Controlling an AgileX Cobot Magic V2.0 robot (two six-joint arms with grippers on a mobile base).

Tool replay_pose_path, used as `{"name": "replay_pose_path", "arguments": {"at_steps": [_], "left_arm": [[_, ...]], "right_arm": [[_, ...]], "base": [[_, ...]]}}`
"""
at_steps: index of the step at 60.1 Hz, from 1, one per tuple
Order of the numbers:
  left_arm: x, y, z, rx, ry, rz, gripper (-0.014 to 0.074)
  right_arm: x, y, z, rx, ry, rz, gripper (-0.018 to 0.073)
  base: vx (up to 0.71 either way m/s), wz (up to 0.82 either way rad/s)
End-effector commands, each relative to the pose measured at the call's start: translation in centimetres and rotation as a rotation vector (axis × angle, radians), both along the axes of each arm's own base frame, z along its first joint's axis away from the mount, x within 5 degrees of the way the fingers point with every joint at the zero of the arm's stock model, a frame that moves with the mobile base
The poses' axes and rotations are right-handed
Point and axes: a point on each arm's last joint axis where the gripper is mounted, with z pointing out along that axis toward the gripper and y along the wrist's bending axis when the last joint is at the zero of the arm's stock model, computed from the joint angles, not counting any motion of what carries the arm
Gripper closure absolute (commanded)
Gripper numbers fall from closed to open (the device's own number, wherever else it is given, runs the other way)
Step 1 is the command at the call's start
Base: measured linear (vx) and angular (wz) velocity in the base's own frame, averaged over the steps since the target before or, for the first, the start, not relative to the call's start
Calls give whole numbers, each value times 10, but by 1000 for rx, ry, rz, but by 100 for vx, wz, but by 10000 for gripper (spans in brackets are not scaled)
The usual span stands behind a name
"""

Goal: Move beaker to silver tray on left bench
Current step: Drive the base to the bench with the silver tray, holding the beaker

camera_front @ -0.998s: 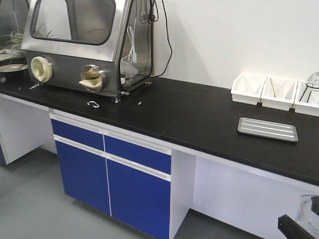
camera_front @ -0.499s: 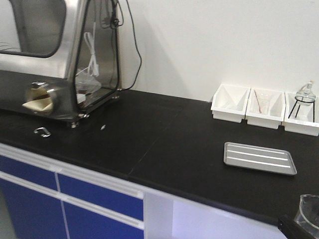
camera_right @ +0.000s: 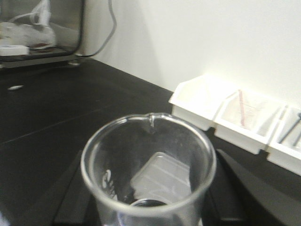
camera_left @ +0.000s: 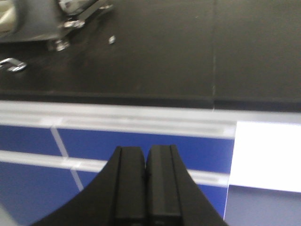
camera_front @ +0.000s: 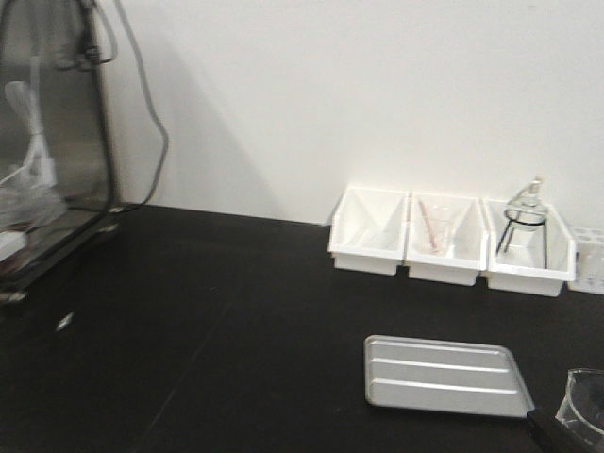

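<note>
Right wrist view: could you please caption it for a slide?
Clear beaker up close, the silver tray visible through it on the black bench.

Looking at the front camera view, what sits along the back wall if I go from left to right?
Glass-sided cabinet → plain white bin → bin with rod → bin with flask.

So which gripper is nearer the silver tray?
Right. The right gripper holds the beaker in the air, short of the silver tray; the left gripper hangs shut off the bench front.
</note>
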Motion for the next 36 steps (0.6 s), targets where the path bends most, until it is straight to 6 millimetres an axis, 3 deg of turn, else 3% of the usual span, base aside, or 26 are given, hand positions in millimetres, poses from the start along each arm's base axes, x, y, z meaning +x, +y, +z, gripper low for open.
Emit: {"name": "replay_pose_path", "arguments": {"at_steps": [1, 36], "left_arm": [[2, -1, 0, -5, -62, -9, 595], [2, -1, 0, -5, -62, -9, 595]], "right_arm": [[1, 2, 12, 27, -39, 19, 571], [1, 1, 11, 27, -38, 17, 571]], "base": [[41, -42], [27, -46]]}}
